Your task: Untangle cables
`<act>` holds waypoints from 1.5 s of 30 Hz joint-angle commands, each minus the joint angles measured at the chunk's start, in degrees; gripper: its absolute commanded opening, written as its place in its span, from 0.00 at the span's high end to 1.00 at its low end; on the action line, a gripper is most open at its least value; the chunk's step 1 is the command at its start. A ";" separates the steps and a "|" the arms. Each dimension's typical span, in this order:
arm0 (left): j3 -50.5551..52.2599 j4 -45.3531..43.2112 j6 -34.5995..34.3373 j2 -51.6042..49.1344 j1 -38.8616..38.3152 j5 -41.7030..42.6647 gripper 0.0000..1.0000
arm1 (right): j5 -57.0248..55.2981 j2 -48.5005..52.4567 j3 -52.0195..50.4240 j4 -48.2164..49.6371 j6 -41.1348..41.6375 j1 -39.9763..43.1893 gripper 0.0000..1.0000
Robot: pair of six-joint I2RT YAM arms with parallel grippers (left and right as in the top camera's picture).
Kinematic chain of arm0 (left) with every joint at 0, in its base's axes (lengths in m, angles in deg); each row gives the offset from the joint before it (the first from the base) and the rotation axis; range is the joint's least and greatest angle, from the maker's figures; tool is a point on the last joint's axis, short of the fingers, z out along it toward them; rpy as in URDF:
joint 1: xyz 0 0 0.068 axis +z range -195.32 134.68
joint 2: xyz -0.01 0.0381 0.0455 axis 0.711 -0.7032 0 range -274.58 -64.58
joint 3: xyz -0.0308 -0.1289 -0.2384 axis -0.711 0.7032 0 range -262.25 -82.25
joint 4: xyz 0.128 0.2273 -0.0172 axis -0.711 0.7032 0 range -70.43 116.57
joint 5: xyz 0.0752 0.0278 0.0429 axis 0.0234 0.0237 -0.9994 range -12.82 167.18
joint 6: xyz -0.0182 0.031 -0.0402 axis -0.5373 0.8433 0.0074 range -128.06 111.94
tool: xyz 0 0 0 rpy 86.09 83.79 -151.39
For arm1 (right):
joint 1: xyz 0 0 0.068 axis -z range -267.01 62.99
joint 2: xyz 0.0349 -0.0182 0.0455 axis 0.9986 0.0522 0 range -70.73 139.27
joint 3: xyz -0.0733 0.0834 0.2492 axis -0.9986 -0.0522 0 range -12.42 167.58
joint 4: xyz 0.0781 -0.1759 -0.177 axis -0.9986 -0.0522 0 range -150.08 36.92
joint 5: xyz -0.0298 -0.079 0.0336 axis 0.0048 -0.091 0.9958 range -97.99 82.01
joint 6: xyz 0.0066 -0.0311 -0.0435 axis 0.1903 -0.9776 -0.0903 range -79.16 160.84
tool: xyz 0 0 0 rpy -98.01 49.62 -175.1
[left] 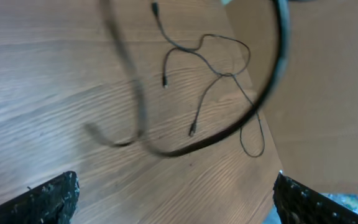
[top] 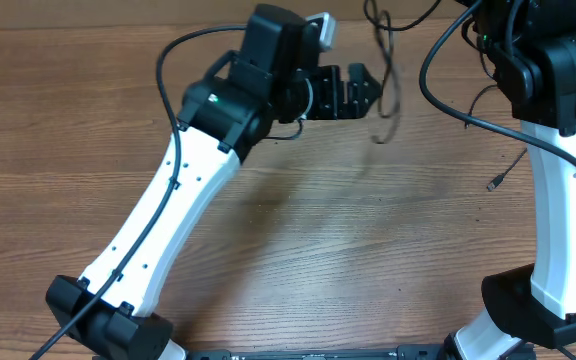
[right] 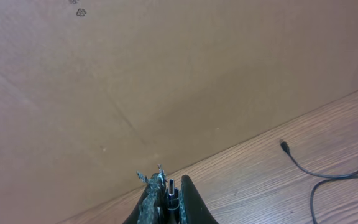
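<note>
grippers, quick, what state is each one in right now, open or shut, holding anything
left gripper: open, holding nothing
right gripper: shut on a cable plug

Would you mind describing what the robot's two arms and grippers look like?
The left arm and right arm have white links between bulky black joints, each with a green light. A black cable runs along each arm. The left gripper and right gripper are black, with rough, flecked fingers.
</note>
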 commanded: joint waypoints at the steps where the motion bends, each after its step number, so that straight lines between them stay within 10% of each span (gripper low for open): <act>1: 0.20 -1.31 2.73 -0.42 -2.32 -3.52 0.00 | 0.61 -0.46 0.92 -0.28 0.42 0.15 0.96; 11: 0.20 -4.24 -7.17 -2.47 -7.98 -25.73 0.04 | 7.39 -0.46 0.92 -1.73 0.42 0.15 0.96; 17: 0.20 -10.12 -9.35 -8.09 -8.76 -25.31 0.07 | 8.96 -0.46 0.92 -3.13 0.39 0.15 0.96; 19: 0.20 -10.67 -10.58 -9.29 -8.76 -25.18 0.36 | 8.94 -0.46 0.92 -3.72 -0.07 0.15 0.96; 20: 0.20 -10.71 -10.54 -9.86 -8.74 -25.18 0.94 | 8.81 -0.46 0.92 -4.00 -0.52 0.17 0.96; 45: 0.20 5.33 0.61 1.07 5.20 -24.11 0.96 | 7.02 -0.46 0.92 -9.51 -4.55 22.69 0.96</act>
